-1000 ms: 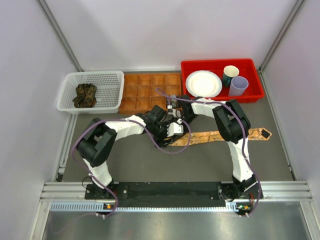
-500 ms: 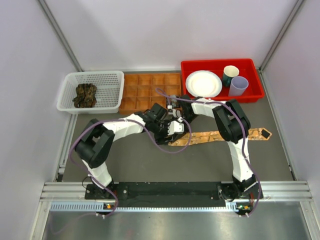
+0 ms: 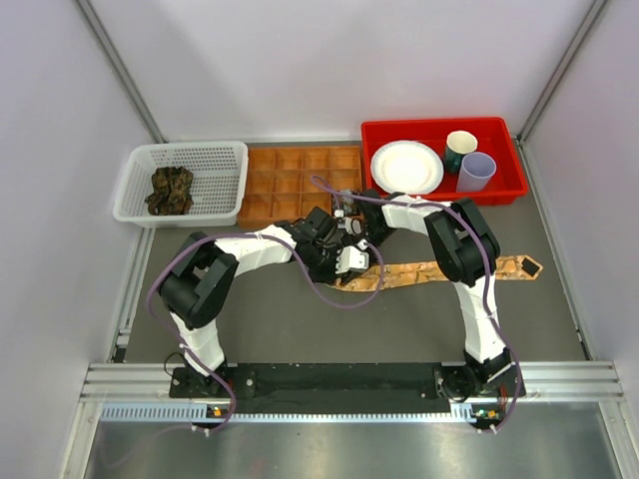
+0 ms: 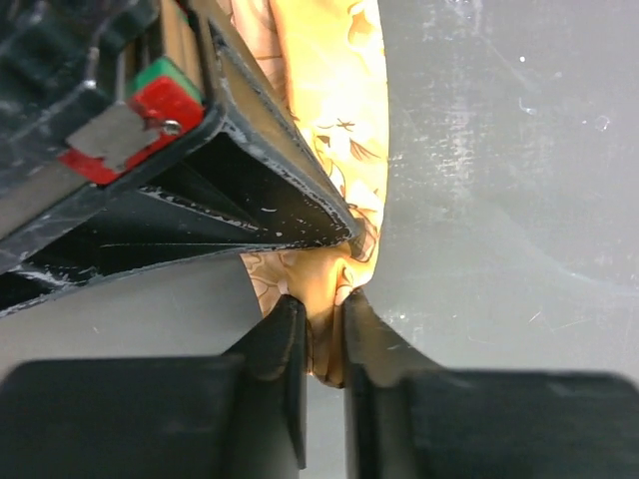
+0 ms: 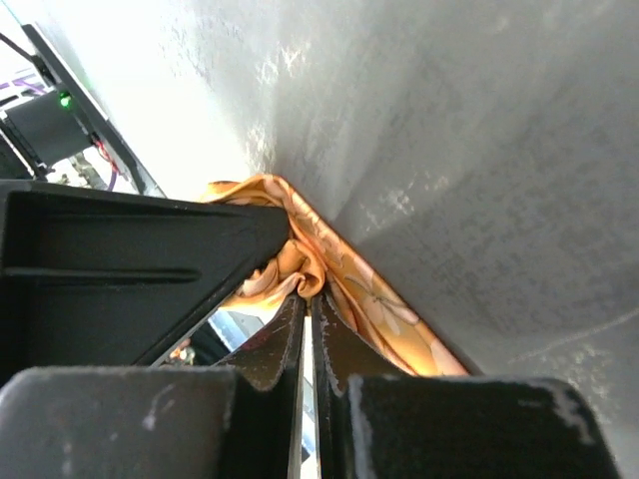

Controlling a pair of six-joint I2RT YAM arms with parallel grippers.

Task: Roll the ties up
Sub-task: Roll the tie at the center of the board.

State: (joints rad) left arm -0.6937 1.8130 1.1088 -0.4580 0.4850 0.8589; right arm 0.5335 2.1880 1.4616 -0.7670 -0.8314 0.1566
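Left wrist view: the left gripper (image 4: 324, 324) is clamped on a bunched fold of the tan-orange tie (image 4: 339, 100), just beside the right gripper (image 5: 308, 299), whose fingers are pressed together on the same fabric. The rest of the tie lies flat on the grey table (image 3: 300, 329), stretching to the right. A dark tie (image 3: 170, 190) sits bundled in the white basket (image 3: 190, 150).

tie (image 4: 339, 120): soft cloth, faint sheen | table (image 4: 499, 150): matt, scuffed | basket (image 3: 222, 180): plastic mesh | bin (image 3: 372, 140): glossy plastic
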